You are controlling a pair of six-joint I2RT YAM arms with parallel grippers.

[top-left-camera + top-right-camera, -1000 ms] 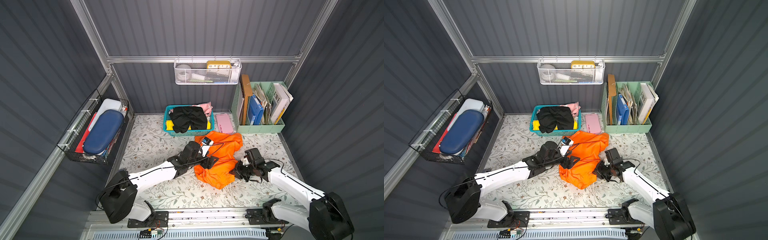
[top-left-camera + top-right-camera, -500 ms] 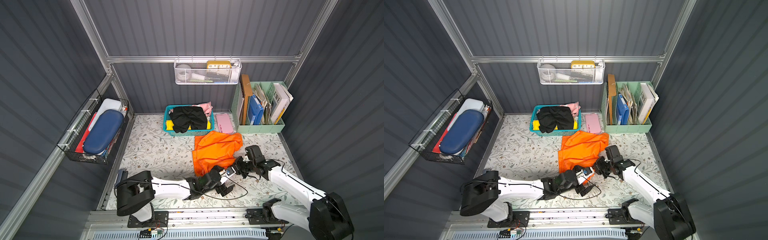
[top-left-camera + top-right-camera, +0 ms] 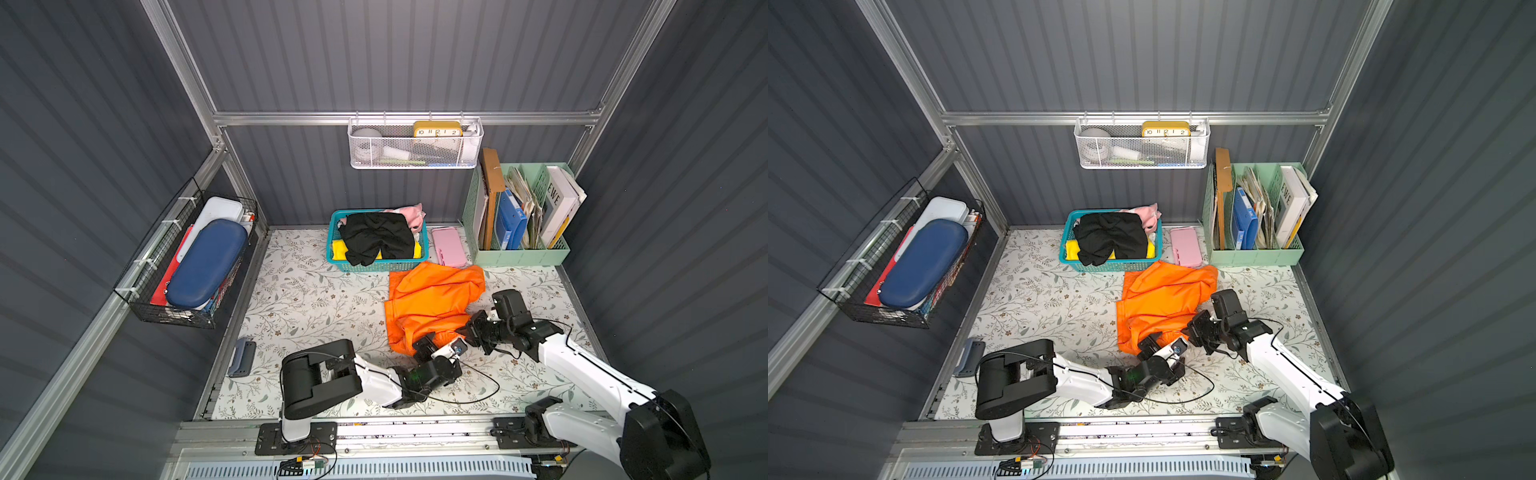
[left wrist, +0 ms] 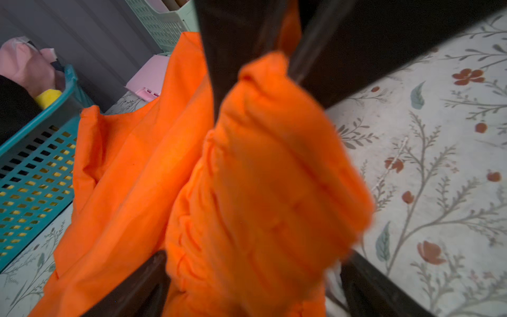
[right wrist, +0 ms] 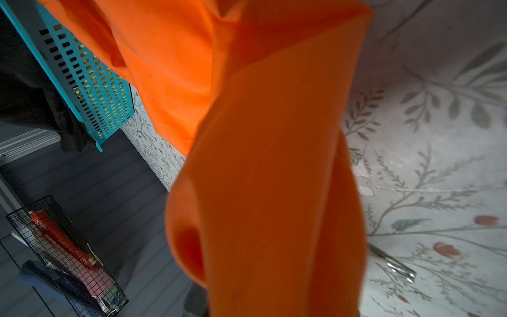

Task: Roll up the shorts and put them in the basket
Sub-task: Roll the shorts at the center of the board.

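The orange shorts lie crumpled on the flowered table, with their near end bunched into a thick fold. My left gripper sits at that near end. In the left wrist view its fingers stand wide apart on either side of the fold, open. My right gripper, just to the right, is shut on the same end. Orange cloth runs out of its hidden jaws in the right wrist view. The black shorts lie heaped in the teal basket.
The teal basket stands at the back, also holding yellow and pink cloth. A pink case and a green file organiser are to its right. A wire basket hangs on the left wall. A black cable loops near the front.
My left arm pulled back from the far part of the orange shorts to their near end, beside the right gripper. The shorts now lie more bunched up. The right gripper barely moved.
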